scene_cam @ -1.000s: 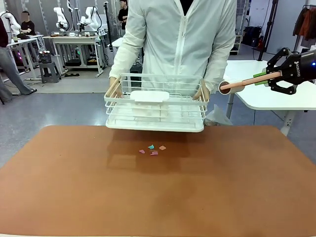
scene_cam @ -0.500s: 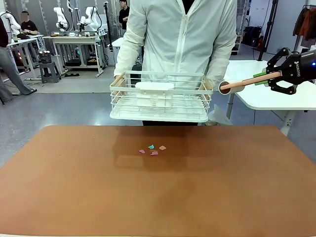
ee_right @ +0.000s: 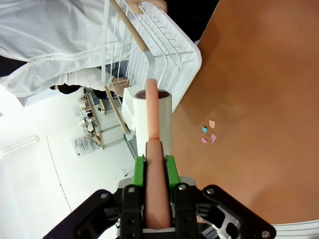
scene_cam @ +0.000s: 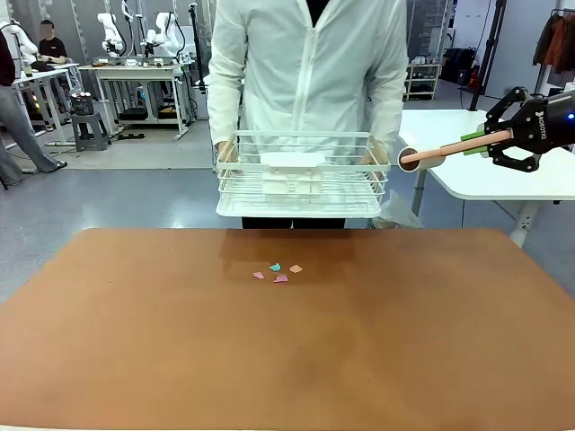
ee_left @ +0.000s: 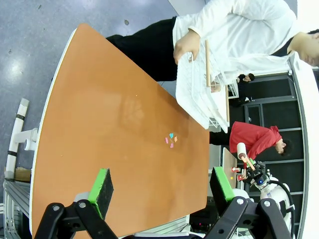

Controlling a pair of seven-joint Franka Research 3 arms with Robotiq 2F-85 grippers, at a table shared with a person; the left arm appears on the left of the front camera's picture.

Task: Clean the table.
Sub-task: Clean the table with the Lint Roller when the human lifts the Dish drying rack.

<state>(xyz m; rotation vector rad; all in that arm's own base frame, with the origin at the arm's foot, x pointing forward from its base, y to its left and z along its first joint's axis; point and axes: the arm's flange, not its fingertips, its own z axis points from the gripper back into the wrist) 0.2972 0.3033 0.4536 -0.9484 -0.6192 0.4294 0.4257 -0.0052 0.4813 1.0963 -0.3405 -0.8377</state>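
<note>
Person's pulling the basket (scene_cam: 304, 175) back off the table (scene_cam: 287, 359), left of my right claw (scene_cam: 473, 141), still clamping the lint roller (scene_cam: 422, 157); my left claw's (ee_left: 162, 186) hanging apart.

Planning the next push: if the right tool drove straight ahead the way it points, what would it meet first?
Likely the white wire basket the person holds: the lint roller clamped in the right tool points at its end, beside a hand. Depth is unclear, so it might pass in front.
</note>
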